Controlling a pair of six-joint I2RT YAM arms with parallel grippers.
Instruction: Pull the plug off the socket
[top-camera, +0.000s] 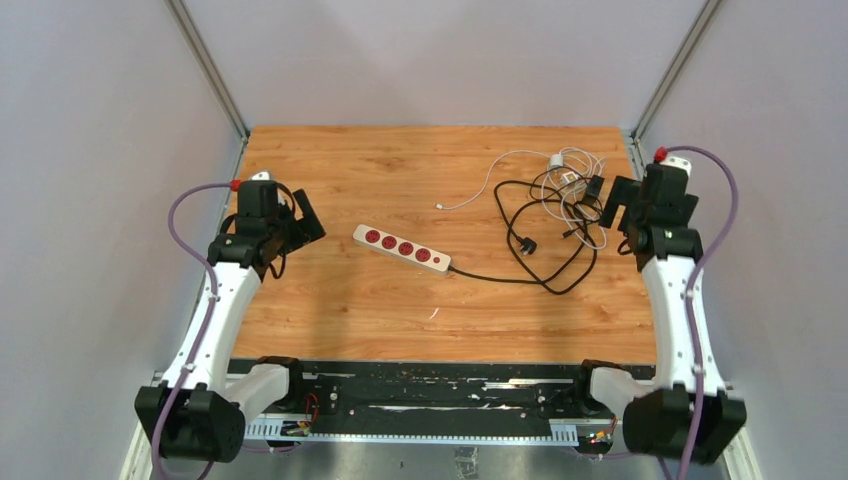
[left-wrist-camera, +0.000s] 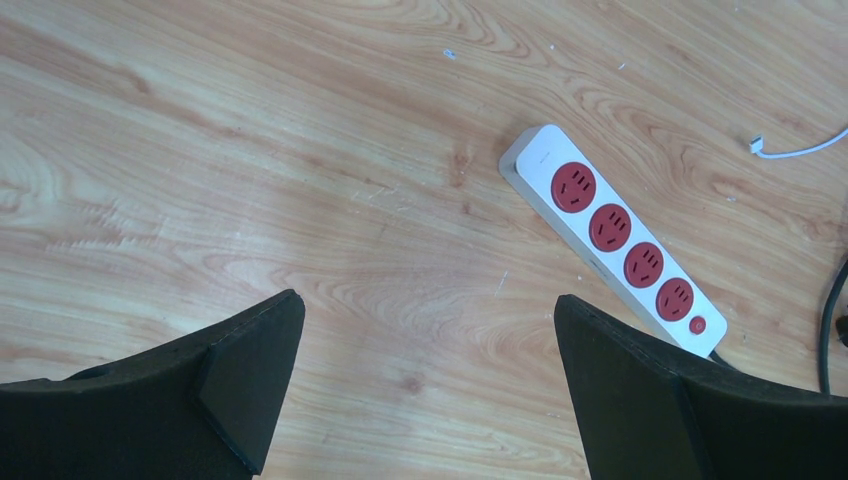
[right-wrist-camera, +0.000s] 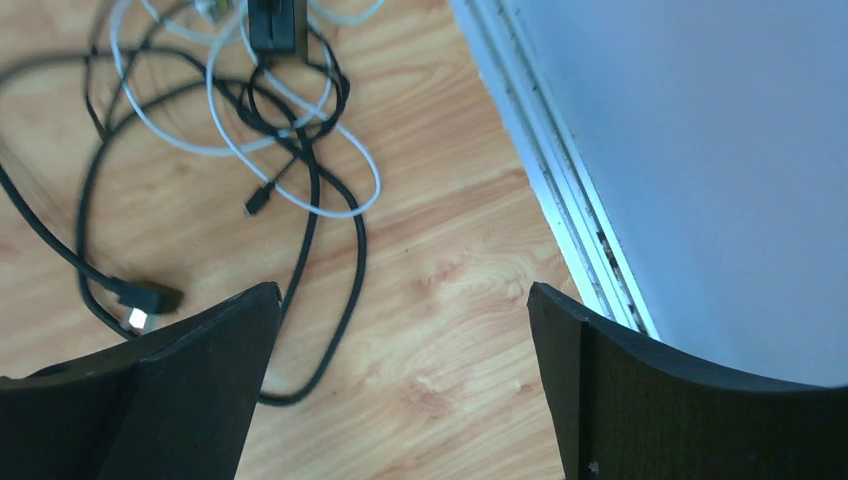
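Socket (top-camera: 403, 249) centre frame on counter (top-camera: 330, 300); cable tangle (top-camera: 570, 205) upper right; left hand (left-wrist-camera: 425, 298), right hand (right-wrist-camera: 402, 286) both spread wide, gripping nothing

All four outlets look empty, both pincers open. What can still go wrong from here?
1. The right pincer hangs open beside the tangle of black and white cables. Pulling back might hook a loop and drag the pile.
2. The long white power strip with red outlets has a black cable running into that tangle, so a snag could tow the strip along.

Lab rig: enclosed wooden tabletop (top-camera: 330, 310)
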